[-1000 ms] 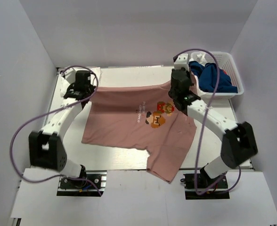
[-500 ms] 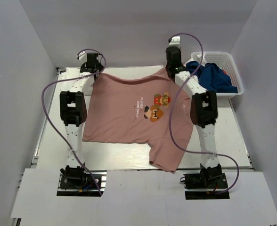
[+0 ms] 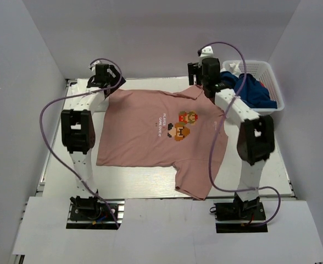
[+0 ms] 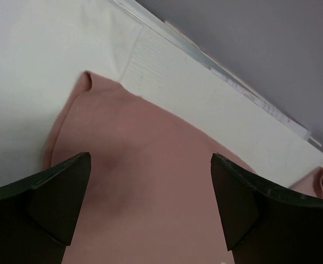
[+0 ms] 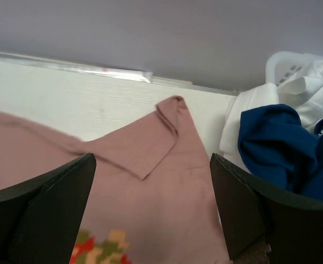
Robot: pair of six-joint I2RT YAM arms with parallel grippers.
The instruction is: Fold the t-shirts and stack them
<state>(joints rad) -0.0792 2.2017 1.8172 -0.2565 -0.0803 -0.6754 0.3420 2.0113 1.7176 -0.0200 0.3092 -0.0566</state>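
Observation:
A dusty pink t-shirt (image 3: 150,137) with a pixel print (image 3: 181,125) lies spread on the white table (image 3: 57,165). My left gripper (image 3: 110,87) hovers open over its far left corner, and the left wrist view shows pink cloth (image 4: 150,220) under the spread left gripper (image 4: 150,159) with nothing between the fingers. My right gripper (image 3: 199,87) hangs open over the far right corner. In the right wrist view the right gripper (image 5: 152,159) frames the pink t-shirt (image 5: 167,198), whose corner is turned over. A navy t-shirt (image 3: 250,91) and a white one (image 5: 304,82) sit in the basket.
The white mesh basket (image 3: 276,91) stands at the back right, close beside my right arm. One part of the pink t-shirt (image 3: 194,184) reaches toward the table's near edge. The grey back wall rises just behind both grippers.
Both arms stretched toward the back wall, pulling the pink t-shirt's far edge with them. Both grippers then went from shut to open and the cloth dropped flat.

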